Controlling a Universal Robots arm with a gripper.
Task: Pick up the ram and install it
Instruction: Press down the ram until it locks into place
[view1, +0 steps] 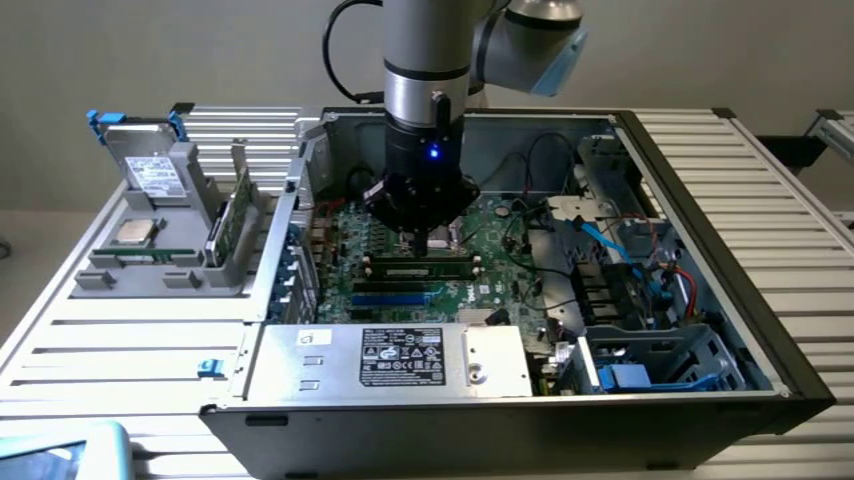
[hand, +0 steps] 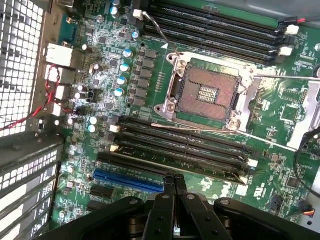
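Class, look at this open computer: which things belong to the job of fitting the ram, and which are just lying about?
Job in hand: the ram, lying along one of the memory slots; the shut hand right above it.
Lying about: processor chip, wider green card and hard drive in the grey rack; power supply.

My gripper (view1: 424, 238) hanging low inside open computer case (view1: 694, 180), fingers pressed together, just above motherboard (hand: 150, 75). Ram (view1: 423, 267) sitting in slot right beneath my fingertips, blocking way further down. Power supply box (view1: 400, 357) walling off near side. Drive cage (view1: 667, 360) and loose cables (view1: 601, 240) crowding exterior view's right. Open processor socket (hand: 207, 92) lying flat, leaving room overhead. Case top standing open.
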